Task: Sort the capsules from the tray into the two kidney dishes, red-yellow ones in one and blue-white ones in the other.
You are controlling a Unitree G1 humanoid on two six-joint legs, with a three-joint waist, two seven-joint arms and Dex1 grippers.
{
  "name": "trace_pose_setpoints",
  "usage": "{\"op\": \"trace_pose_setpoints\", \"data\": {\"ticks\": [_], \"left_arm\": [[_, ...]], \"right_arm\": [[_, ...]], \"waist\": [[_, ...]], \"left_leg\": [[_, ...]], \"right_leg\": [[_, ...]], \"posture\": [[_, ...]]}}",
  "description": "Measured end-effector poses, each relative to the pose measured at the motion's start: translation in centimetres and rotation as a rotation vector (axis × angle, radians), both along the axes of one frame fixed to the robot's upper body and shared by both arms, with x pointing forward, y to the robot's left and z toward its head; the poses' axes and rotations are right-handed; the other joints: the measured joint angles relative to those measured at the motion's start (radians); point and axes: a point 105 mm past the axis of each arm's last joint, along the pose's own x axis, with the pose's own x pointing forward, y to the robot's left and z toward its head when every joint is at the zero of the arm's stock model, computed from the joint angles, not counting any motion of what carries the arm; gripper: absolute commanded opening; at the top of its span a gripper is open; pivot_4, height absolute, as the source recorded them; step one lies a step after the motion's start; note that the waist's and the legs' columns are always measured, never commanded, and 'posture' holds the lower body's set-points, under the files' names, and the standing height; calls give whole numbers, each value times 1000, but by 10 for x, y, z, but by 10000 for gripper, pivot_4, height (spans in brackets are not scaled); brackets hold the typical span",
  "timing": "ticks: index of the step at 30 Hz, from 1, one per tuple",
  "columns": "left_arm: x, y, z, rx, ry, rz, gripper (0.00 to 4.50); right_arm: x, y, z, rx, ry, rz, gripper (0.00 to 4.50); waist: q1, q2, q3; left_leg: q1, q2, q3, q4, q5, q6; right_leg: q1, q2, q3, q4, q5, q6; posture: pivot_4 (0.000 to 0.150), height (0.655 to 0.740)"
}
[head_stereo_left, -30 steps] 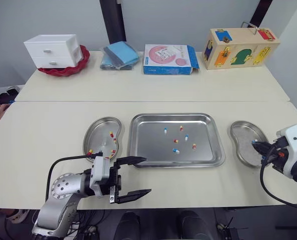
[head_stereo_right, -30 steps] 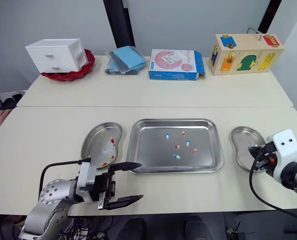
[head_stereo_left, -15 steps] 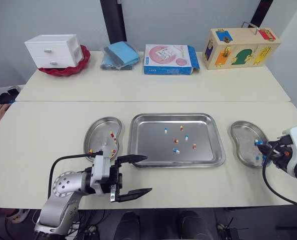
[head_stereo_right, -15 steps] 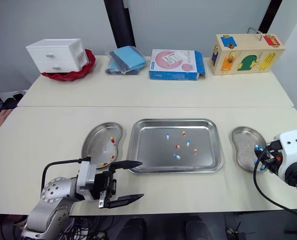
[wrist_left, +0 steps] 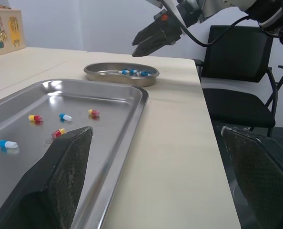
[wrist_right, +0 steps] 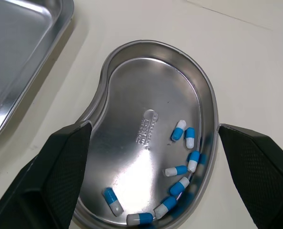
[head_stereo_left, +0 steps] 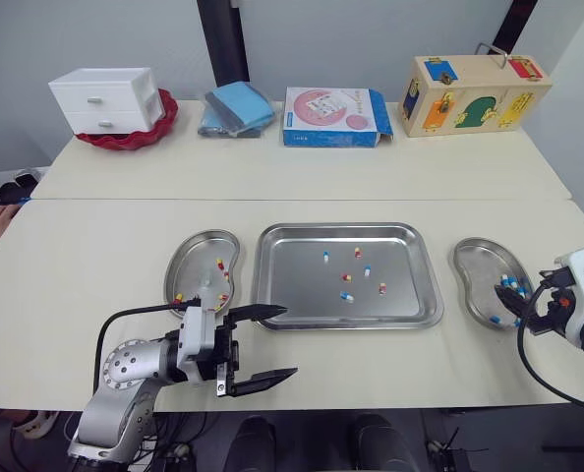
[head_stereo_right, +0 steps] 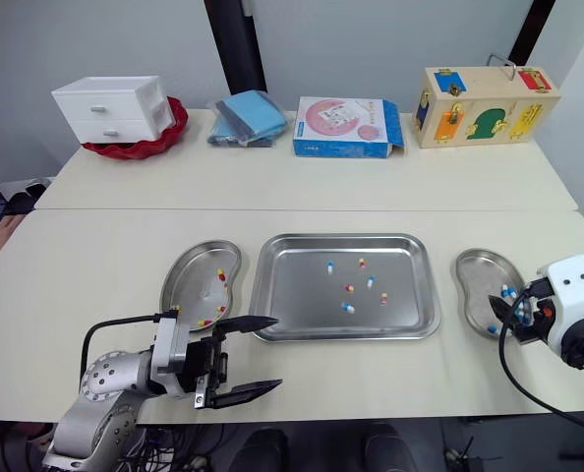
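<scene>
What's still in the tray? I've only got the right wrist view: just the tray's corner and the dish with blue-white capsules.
Observer: Six, by my count. The tray holds three blue-white capsules and three red-yellow capsules, scattered right of its centre.
Operator: Other dish?
Observer: The left kidney dish holds a few red-yellow ones. I can see no blue-white in it.
Operator: Left tool?
Observer: The left tool is open and empty, over the table by the tray's near left corner.
</scene>
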Motion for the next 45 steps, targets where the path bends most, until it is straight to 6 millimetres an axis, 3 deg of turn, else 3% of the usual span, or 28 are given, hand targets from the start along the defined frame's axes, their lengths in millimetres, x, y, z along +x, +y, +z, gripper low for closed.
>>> {"op": "trace_pose_setpoints", "data": {"ticks": [7, 10, 14, 17, 19, 22, 26, 33, 38, 44, 45], "left_arm": [[14, 43, 5, 101, 109, 338, 45000], [13, 81, 11, 128, 137, 500, 45000], [-1, 150, 5, 211, 218, 726, 45000], [-19, 183, -10, 237, 303, 834, 45000], [-31, 200, -20, 260, 350, 888, 45000], [-43, 209, -31, 273, 388, 928, 45000], [-51, 211, -38, 271, 404, 943, 45000], [-47, 200, -32, 276, 364, 895, 45000], [-35, 162, -18, 279, 294, 739, 45000], [-27, 77, -7, 172, 221, 475, 45000], [-24, 70, -6, 155, 210, 461, 45000]], "right_arm": [[-16, 17, -2, -91, -91, 225, 44421], [-29, 18, -6, -81, -77, 317, 44421], [-49, 7, -14, -74, -3, 396, 44421], [-59, -3, -21, -60, 51, 429, 44421], [-65, -14, -26, -56, 93, 429, 44421], [-71, -19, -30, -43, 122, 434, 44421], [-71, -20, -31, -45, 120, 440, 44421], [-73, -18, -37, -39, 135, 457, 44421], [-75, -17, -40, -44, 140, 463, 44421], [-84, -14, -46, -31, 146, 450, 44421], [-85, -13, -46, -29, 145, 451, 44421]], "waist": [[0, 0, 0], [-1, 0, 0], [-1, 0, 0], [-1, -1, 0], [-1, -2, 1], [-1, -3, 0], [1, -5, 0], [0, -5, -1], [1, -5, -1], [3, -4, -1], [3, -4, -2]], "left_leg": [[1, 0, 0, 0, 0, 0], [1, 0, 0, 0, 0, 0], [3, 0, 1, 0, 0, 0], [5, 0, 1, 0, 0, 0], [7, 0, 1, 0, 0, 0], [11, 0, 1, 0, 0, 0], [15, 1, 2, 0, 0, 0], [15, 0, 2, 0, 0, 0], [15, 0, 2, 0, 0, 0], [15, 0, 2, 0, 0, 0], [15, 0, 2, 0, 0, 0]], "right_leg": [[1, 0, 0, 0, 0, 0], [1, 0, 0, 0, 0, 0], [2, 0, 0, -1, 0, 0], [6, 0, 0, -2, 0, 0], [8, 0, 0, -2, -1, -1], [11, 0, 0, -2, -1, -1], [15, 0, 1, -2, -2, -2], [15, 0, 1, -2, -2, -1], [16, 0, 2, -2, -2, -1], [16, 0, 2, -3, -1, -1], [16, 0, 2, -2, -1, -1]], "posture": [[1500, 7400], [1500, 7400], [1500, 7400], [1500, 7400], [1500, 7400], [1500, 7400], [1500, 7400], [1500, 7400], [1500, 7400], [1500, 7400], [1500, 7400]]}}
